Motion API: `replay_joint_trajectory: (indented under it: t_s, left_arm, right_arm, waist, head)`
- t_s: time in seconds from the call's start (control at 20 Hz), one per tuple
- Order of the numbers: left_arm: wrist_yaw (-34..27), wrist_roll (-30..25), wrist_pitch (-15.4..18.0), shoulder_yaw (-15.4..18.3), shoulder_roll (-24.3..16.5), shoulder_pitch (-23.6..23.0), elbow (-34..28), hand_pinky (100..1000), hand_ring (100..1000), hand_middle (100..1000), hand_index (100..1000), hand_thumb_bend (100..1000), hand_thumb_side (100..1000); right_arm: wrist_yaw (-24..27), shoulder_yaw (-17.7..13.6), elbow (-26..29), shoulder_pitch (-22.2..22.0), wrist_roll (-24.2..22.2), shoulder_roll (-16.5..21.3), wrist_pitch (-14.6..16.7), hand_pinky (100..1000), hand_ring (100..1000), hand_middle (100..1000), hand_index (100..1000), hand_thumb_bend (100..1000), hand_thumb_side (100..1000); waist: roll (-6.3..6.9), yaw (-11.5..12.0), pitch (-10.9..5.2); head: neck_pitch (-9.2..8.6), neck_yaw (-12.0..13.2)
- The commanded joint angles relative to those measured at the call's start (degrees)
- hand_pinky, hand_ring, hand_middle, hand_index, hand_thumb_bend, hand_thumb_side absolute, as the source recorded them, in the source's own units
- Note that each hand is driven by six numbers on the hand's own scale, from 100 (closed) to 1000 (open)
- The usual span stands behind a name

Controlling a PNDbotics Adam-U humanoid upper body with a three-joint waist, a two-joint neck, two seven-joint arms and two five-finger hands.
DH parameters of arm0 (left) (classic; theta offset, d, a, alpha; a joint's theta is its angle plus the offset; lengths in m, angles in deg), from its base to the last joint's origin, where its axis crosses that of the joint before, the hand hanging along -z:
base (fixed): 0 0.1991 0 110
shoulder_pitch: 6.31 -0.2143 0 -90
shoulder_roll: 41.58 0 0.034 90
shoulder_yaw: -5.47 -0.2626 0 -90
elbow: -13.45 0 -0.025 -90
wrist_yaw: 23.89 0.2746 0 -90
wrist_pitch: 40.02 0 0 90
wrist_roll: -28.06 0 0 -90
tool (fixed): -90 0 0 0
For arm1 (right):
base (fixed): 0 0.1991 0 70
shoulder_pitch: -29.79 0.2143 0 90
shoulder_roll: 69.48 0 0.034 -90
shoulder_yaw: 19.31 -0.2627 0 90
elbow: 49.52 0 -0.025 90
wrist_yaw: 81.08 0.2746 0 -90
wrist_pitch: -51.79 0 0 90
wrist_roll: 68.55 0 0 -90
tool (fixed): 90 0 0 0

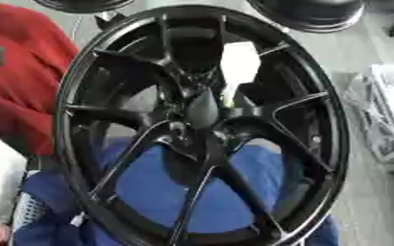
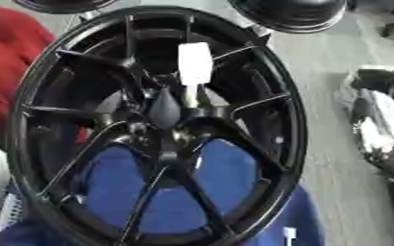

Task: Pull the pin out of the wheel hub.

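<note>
A large black wheel hub (image 1: 202, 125) with thin spokes fills both views and stands tilted, close to the camera. At its centre sits a dark cone-shaped cap (image 2: 164, 109). Just above and right of the cap, a white block-shaped piece on a pale thin stem (image 2: 193, 65) shows between the spokes; it looks like the pin, with its lower end at the hub's centre. Neither of my hands shows in either view.
Blue cloth (image 1: 166, 187) lies behind the lower spokes. A red fabric mass (image 1: 19, 81) is at the left. Two round black objects (image 1: 310, 13) sit at the top edge. On the grey floor at the right lies a silvery, dark object (image 2: 377, 120).
</note>
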Motion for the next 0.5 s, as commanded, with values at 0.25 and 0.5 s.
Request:
replay_joint_trajectory:
  t_s: [0.25,0.5]
  left_arm:
    - [-0.1,-0.3,-0.2,-0.3,-1.6,0.0,-1.2,711,651,594,671,352,593]
    - [-0.3,-0.6,-0.3,-0.6,-1.6,0.0,-1.2,711,651,597,671,354,592]
  right_arm:
    - [-2.4,2.8,0.5,4.7,-6.5,12.4,-0.9,836,799,710,819,100,540]
    - [1.6,3.5,0.5,8.7,-11.1,18.1,-1.6,835,801,716,821,100,555]
  waist:
    - [-0.05,0.0,-2.22]
    - [-0.02,0.2,-2.75]
  head:
    - [0.30,-0.8]
    - [0.26,-1.6]
